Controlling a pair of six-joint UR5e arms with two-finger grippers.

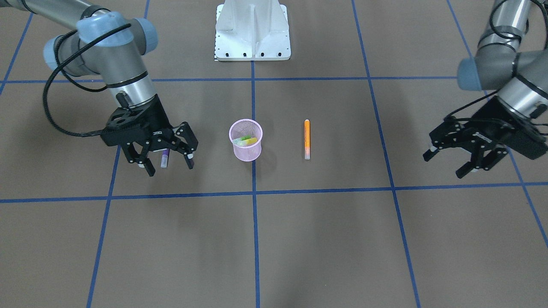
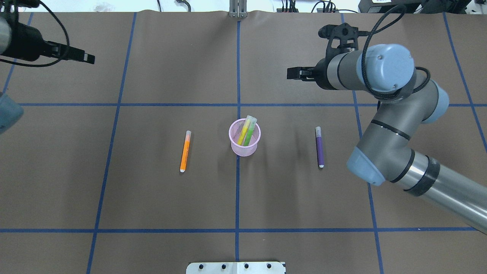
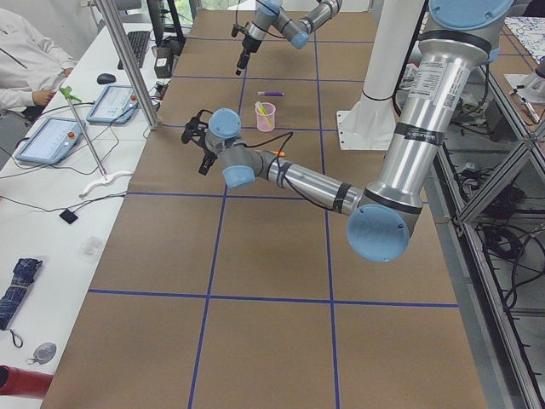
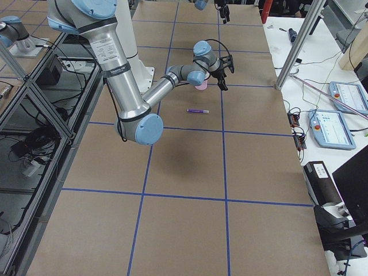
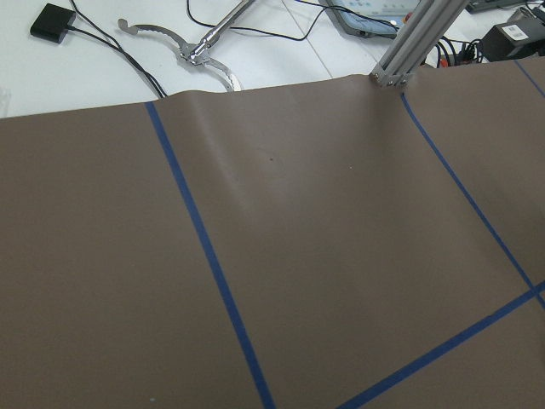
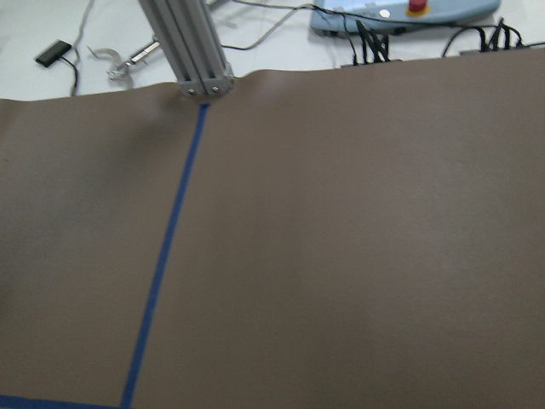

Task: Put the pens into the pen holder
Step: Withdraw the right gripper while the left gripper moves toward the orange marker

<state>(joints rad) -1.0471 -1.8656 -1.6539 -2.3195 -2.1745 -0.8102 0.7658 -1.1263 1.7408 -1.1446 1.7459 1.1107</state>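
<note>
The pink mesh pen holder stands upright at the table's middle, with a light green pen and a yellow pen leaning inside; it also shows in the front view. An orange pen lies flat to its left. A purple pen lies flat to its right. My right gripper is open and empty, raised above the table; in the front view it partly hides the purple pen. My left gripper is open and empty, raised well off to the side of the orange pen.
The white robot base stands at the table's near edge, in line with the holder. Blue tape lines grid the brown table cover. An aluminium post, pendants and cables lie past the far table edge.
</note>
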